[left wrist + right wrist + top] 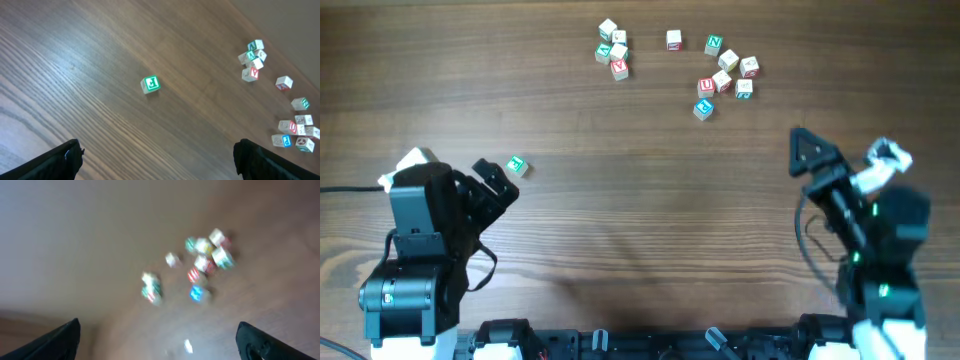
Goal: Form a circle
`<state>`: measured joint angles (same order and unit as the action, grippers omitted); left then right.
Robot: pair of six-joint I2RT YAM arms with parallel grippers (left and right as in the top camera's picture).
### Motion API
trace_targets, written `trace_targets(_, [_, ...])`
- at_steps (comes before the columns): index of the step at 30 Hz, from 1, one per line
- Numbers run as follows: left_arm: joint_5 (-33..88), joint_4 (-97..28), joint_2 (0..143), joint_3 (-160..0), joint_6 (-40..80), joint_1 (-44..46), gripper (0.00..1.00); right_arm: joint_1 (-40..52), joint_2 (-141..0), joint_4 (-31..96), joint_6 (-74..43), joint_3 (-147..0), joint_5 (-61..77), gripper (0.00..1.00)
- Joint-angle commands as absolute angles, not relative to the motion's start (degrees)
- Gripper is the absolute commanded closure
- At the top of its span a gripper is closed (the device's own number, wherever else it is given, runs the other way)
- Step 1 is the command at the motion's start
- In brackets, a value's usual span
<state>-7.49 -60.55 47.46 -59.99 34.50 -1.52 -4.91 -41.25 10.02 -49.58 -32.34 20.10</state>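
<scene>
Wooden cubes (728,60) bunch far off — left gripper (496,182), jaws wide and empty, sits beside the lone green cube (516,166), likely its pick; right gripper (801,153) open too.

Brown wood-grain table (640,230); soft, even light

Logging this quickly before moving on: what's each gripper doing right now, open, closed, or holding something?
Left gripper: open, holding nothing.
Right gripper: open, holding nothing.
</scene>
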Motion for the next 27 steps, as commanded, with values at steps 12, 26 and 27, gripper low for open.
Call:
trace_targets(12, [-7.09,-61.52,47.42,-60.49,33.21,-1.78,0.00,4.60,-73.10,7.33,-34.24,-51.29,24.99,0.00])
trace_targets(26, [-7.09,-61.52,47.42,-60.49,33.21,-1.78,0.00,17.85,-112.38,25.87,-42.59,-83.26,-2.96,0.02])
trace_targets(27, [-7.09,-61.52,47.42,-60.49,33.21,-1.78,0.00,17.93,-115.35,24.77,-44.18,-83.26,-2.98,0.05])
